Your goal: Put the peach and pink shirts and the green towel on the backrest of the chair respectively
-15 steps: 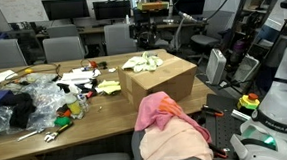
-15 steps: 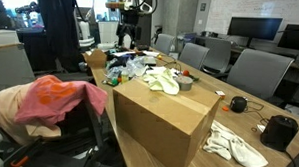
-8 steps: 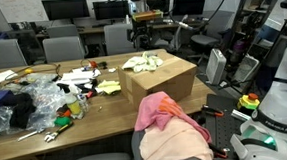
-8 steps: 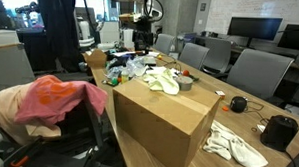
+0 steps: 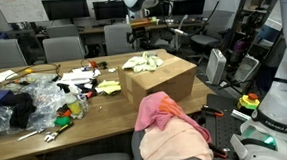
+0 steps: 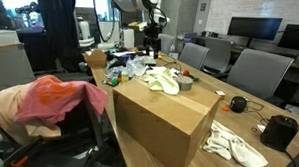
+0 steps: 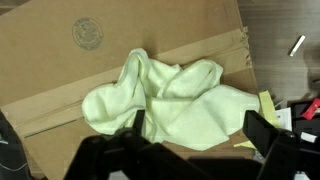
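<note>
A pale green towel (image 7: 170, 100) lies crumpled on top of a cardboard box (image 7: 60, 70). It shows in both exterior views (image 5: 142, 62) (image 6: 162, 81). My gripper (image 7: 200, 135) is open and empty, hanging above the towel with a finger on either side of its near edge. It shows high over the box's far end in both exterior views (image 5: 140, 30) (image 6: 151, 39). A pink shirt (image 5: 163, 109) (image 6: 54, 98) is draped over a peach shirt (image 5: 175, 143) (image 6: 3, 108) on the backrest of the chair.
The box (image 5: 164, 81) (image 6: 168, 119) stands on a wooden table. Plastic bags and clutter (image 5: 35, 102) fill one end, with a yellow cloth (image 5: 109, 87) nearby. A white cloth (image 6: 237, 145), a black object (image 6: 278, 130) and a tape roll (image 6: 186, 83) lie near the box. Office chairs and monitors stand behind.
My arm has swung sideways so that the gripper now hangs over the box and towel. The shirts and towel have not moved.
</note>
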Controlling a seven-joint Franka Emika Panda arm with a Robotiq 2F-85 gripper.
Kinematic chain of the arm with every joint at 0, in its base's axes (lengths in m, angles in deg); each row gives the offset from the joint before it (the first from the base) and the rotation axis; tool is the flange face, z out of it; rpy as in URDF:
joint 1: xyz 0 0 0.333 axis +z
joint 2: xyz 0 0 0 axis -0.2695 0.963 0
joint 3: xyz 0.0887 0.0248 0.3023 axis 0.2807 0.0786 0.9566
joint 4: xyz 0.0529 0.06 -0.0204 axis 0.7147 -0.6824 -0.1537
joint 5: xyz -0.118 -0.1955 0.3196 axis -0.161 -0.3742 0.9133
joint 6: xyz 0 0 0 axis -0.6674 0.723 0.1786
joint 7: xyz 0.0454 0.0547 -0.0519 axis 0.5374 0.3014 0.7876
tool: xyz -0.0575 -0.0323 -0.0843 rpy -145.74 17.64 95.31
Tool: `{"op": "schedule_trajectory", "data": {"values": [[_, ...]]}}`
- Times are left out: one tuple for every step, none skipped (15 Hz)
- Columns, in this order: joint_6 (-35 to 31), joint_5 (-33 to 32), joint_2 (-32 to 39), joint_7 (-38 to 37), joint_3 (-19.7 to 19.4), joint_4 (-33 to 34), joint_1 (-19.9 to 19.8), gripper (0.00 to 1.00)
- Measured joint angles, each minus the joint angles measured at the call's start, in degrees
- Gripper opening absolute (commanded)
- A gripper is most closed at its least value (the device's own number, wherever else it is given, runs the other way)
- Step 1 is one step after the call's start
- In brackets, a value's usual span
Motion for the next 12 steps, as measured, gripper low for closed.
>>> {"op": "schedule_trajectory", "data": {"values": [[0.0,0.0,0.8,-0.6,-0.3,0.6,-0.1,1.0],[0.0,0.0,1.7,-1.3,-0.7,1.2,-0.2,1.0],[0.0,0.0,2.5,-1.9,-0.9,1.7,-0.4,1.0],[0.0,0.0,3.3,-2.5,-1.1,2.1,-0.6,1.0],[0.0,-0.1,4.0,-3.2,-1.5,2.7,-0.8,1.0],[0.0,-0.3,4.7,-3.9,-1.9,3.1,-0.9,1.0],[-0.1,-1.0,5.4,-4.8,-2.2,3.6,-0.9,1.0],[-0.1,-1.5,6.1,-5.6,-2.6,3.9,-0.9,1.0],[-0.2,-2.0,6.7,-6.4,-2.8,4.3,-0.9,1.0],[-0.2,-2.3,7.4,-7.2,-3.1,4.7,-0.9,1.0],[-0.4,-2.3,8.0,-7.8,-3.3,5.1,-1.0,1.0],[-0.7,-2.3,8.6,-8.4,-3.5,5.4,-1.0,1.0]]}}
